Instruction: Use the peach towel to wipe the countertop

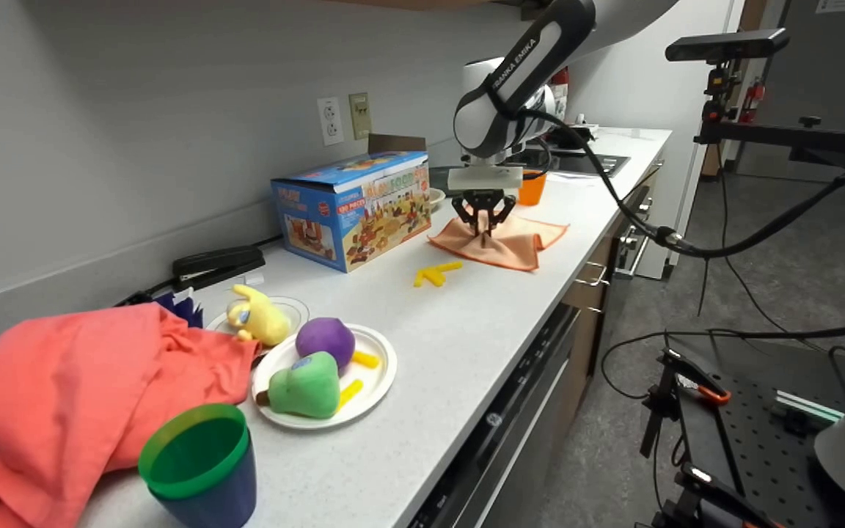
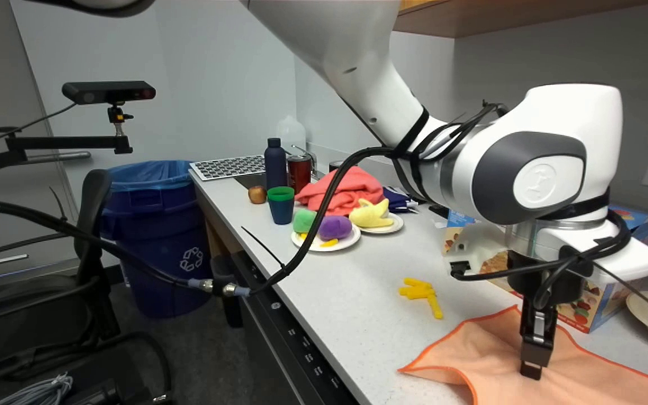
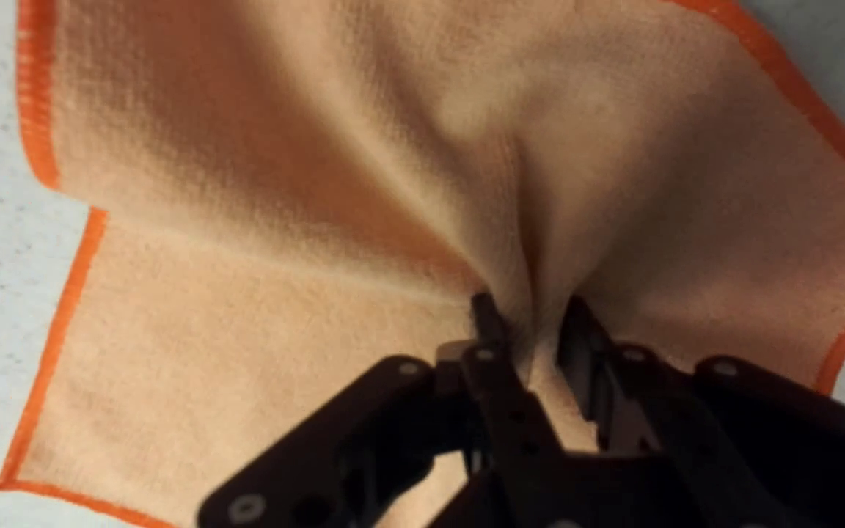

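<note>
Though their grip is shadowed, barely parted fingers seemingly pinch the peach towel.

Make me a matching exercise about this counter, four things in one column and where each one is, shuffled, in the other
1. peach towel      A. by the wall
2. purple plush      B. beside the coral cloth
3. blue box      C. pinched in the gripper
4. green-rimmed cup      D. on a plate with the green plush

Pairs: 1-C, 2-D, 3-A, 4-B
</note>
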Motion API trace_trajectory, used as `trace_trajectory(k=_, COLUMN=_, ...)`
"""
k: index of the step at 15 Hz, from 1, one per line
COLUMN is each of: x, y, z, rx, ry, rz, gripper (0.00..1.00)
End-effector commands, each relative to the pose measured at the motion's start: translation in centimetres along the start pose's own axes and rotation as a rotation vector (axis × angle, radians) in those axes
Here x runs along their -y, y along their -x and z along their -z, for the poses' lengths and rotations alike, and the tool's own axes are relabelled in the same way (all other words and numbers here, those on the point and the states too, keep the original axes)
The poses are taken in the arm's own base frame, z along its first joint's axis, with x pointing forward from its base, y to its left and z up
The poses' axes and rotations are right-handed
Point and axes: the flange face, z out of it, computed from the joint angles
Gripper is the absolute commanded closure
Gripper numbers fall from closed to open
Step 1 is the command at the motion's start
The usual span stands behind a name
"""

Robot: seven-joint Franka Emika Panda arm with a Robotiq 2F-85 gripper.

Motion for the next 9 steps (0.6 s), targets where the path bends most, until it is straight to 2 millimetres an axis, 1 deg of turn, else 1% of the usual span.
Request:
trace_trajectory(k=1, x=2.0, y=3.4, z=3.2, rx=0.049, ry=-0.084, rz=0.097, gripper=1.0)
trace_trajectory(k=4, x=4.1, y=6.6, z=6.0, rx=0.078, ry=-0.162, rz=0.188, gripper=1.0)
trace_trajectory(k=6, x=5.2, y=8.2, z=7.6, rx=0.106, ry=-0.208, rz=0.232, gripper=0.99)
trace_trajectory(k=9, x=6.0, y=9.6, z=8.8, rx=0.143, ry=-0.243, rz=0.275, gripper=0.99)
